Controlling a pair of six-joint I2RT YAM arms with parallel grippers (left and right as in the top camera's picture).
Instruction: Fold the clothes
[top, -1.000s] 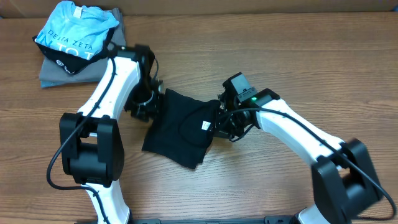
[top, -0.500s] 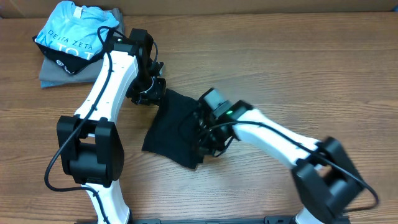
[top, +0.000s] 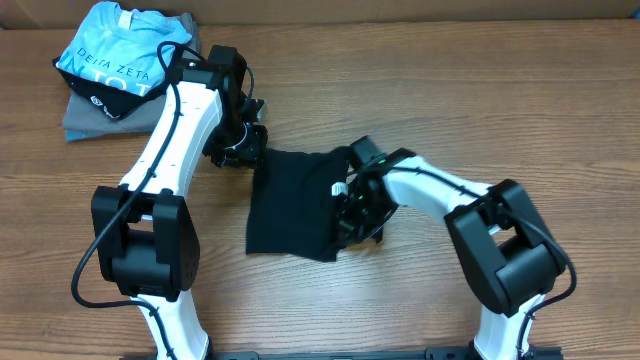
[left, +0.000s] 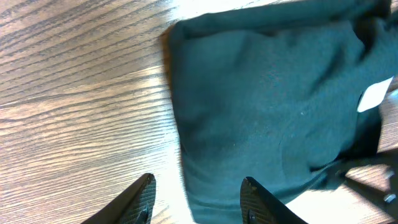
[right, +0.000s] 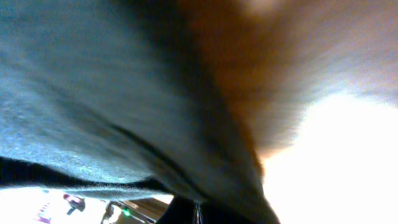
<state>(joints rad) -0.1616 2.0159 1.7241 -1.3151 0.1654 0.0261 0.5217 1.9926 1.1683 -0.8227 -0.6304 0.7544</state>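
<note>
Overhead: right gripper (top: 352, 208) on black T-shirt (top: 290, 200) (possibly pinching); left gripper (top: 240, 153) spread.

- The T-shirt (top: 290, 205) lies flat near the middle of the table (top: 450, 90), between the two arms.
- The left hand (top: 238, 150) is at the T-shirt's far left corner. In the wrist view its fingers (left: 142, 198) stand apart, with the cloth's edge running between them.
- The right hand (top: 355, 215) is at the T-shirt's right edge, just beside the neck tag (top: 338, 188).
- A lettered shirt (top: 120, 50) lies on a folded shirt (top: 80, 120) in the table's far left corner, well apart from the T-shirt.
</note>
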